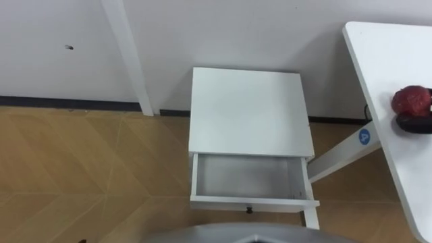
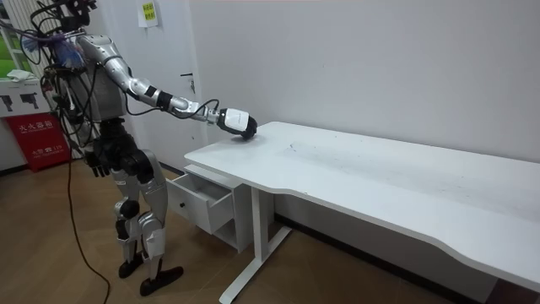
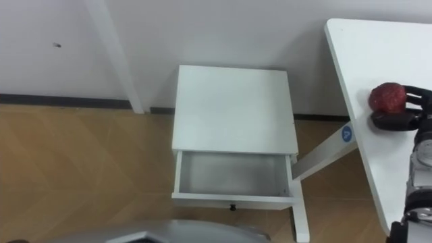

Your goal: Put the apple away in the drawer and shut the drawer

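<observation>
Pick-up step: the right hand (image 3: 399,116) curls round the apple (image 3: 386,96) by the bench's (image 3: 364,54) end edge, the left hand (image 2: 99,162) hanging idle, so the next move is probably to lift and carry it into the open drawer (image 3: 233,174).

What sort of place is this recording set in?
Probably an office or lab-style workroom: a long white desk, a small white drawer cabinet standing against a plain white wall, and wood-pattern flooring.
</observation>
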Robot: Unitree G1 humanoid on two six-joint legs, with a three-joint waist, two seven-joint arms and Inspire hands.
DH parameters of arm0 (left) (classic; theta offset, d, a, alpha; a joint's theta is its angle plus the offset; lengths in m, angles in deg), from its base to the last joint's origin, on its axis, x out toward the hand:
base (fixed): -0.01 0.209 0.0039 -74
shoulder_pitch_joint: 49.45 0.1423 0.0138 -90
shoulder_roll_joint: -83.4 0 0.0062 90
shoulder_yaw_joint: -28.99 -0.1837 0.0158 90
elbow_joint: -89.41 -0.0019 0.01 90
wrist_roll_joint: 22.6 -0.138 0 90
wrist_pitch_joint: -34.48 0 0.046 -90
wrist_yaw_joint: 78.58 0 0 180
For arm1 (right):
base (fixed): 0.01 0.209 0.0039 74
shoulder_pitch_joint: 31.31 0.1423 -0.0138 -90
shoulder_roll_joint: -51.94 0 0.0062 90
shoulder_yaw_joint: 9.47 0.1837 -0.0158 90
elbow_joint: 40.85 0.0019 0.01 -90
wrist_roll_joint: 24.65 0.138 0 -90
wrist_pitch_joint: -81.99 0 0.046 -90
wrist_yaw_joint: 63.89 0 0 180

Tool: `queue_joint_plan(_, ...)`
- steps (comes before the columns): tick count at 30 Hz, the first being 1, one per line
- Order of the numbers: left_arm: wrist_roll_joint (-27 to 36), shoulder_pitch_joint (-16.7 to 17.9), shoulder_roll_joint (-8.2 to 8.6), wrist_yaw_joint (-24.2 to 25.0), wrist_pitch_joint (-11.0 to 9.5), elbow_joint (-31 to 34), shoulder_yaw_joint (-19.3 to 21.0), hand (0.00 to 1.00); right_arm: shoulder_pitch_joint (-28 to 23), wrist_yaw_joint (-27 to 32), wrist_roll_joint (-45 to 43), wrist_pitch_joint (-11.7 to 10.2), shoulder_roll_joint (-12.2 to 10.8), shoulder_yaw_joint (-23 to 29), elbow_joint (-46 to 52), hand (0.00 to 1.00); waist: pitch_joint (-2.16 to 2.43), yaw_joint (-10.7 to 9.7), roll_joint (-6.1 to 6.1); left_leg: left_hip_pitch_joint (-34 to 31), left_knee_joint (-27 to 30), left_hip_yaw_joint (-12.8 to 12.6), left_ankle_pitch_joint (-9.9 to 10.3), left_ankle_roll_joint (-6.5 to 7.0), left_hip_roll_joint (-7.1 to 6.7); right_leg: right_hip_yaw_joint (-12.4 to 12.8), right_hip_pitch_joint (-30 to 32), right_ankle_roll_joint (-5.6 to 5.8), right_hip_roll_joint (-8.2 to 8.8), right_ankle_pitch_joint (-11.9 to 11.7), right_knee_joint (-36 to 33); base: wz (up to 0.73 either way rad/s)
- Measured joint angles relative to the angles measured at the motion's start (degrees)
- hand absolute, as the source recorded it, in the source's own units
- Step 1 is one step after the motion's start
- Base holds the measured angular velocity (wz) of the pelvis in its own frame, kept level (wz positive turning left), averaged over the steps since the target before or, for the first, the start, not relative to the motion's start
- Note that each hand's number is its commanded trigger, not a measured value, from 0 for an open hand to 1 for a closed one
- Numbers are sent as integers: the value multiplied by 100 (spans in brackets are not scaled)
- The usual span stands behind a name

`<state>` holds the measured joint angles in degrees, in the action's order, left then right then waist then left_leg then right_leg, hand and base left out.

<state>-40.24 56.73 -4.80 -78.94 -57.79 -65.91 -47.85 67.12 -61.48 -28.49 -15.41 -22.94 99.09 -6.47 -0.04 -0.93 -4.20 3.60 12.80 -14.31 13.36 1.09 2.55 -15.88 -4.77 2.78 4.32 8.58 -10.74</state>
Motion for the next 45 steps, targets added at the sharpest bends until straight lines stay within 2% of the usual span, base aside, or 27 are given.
queue_joint_plan(3, 2, -13, -1, -3, 29, 0, -3, 0, 13, 9, -129, 1, 0, -82, 12, 100, -2, 37, -35, 7, 2, -3, -1, -1, -11, -6, 5, -1, 0, 1, -13, 0)
queue_joint_plan(6, 7, -70, -2, -3, 49, 0, -6, 0, 14, 11, -240, 18, -7, -173, 12, 100, -28, 95, -112, 2, 20, -6, -1, -1, 5, -6, -3, -1, 3, 1, -13, 0)
queue_joint_plan(9, 7, -129, -17, -3, 63, 1, -38, 0, 39, 16, -370, 141, -5, -244, 21, 100, -30, 156, -185, -8, 29, -6, 1, 1, 4, -7, 8, -1, 13, 1, -21, 0)
queue_joint_plan(11, 8, -159, -56, -1, 76, 1, -183, 0, 147, 14, -472, 179, -6, -579, 27, 100, -42, 156, -260, -11, 33, -9, 4, 3, -7, -3, 14, -1, 10, 1, -18, 0)
queue_joint_plan(14, 11, -184, -58, -1, 58, -4, -304, 0, 163, -5, -604, 180, -9, -745, 192, 100, -39, 196, -266, -4, 35, -12, 9, 10, -18, 2, 14, 0, 12, 1, -2, 0)
queue_joint_plan(16, 13, -208, -61, -13, 49, -4, -439, 0, 149, -10, -840, 179, -71, -885, 601, 100, -39, 229, -229, -3, 29, -29, 8, 11, -17, 10, 27, 0, 13, 1, 9, -5)
queue_joint_plan(19, 9, -229, -57, -15, 41, 1, -611, 0, 133, -80, -1203, 179, -171, -1151, 1312, 100, -4, 240, -147, -25, 16, -51, 2, 8, -18, 16, 73, 0, 13, 1, 2, -4)
queue_joint_plan(21, 4, -239, -59, -13, 34, 69, -758, 0, 126, -192, -1454, 166, -174, -1349, 1786, 100, -15, 227, -103, -30, 19, -50, -2, 8, -21, 18, 74, 0, 12, 1, 3, 0)
queue_joint_plan(25, -99, -393, -55, -12, 17, 124, -796, 0, -67, -531, -1759, 144, -205, -1764, 2883, 100, -22, 321, -116, -14, 5, -57, -6, 2, -16, 160, 80, 0, -14, 1, 12, 0)
queue_joint_plan(29, -71, -546, -77, -18, 22, 123, -1121, 0, -297, -766, -1927, 113, -424, -2212, 3831, 100, -40, 312, -146, -31, 3, -56, -6, 2, 6, 156, 91, 0, -4, 1, 9, 0)
queue_joint_plan(31, -47, -616, -77, -16, 21, 123, -1226, 0, -313, -901, -1930, 121, -489, -2413, 3861, 100, -34, 334, -164, -38, 1, -56, -5, 4, -2, 155, 97, 0, 4, 1, 11, 0)
queue_joint_plan(36, -52, -663, -68, -8, 25, 160, -1333, 0, -460, -1205, -2102, 152, -705, -2438, 4168, 100, -33, 409, -159, -121, 1, -48, -4, 6, -5, 155, 170, 0, 4, 0, 12, 0)
queue_joint_plan(42, -65, -673, -26, -27, 79, 247, -1458, 0, -552, -1378, -2671, 201, -900, -2475, 4424, 100, -59, 432, -27, -159, -2, 31, -5, 3, -26, 146, 181, 0, -15, 1, 22, 7)
queue_joint_plan(45, -59, -666, 6, -76, 78, 243, -1525, 0, -675, -1389, -2726, 198, -966, -2710, 4327, 100, -35, 463, 51, -171, 0, 58, -6, 2, -26, 144, 179, 0, -16, 1, 21, 5)
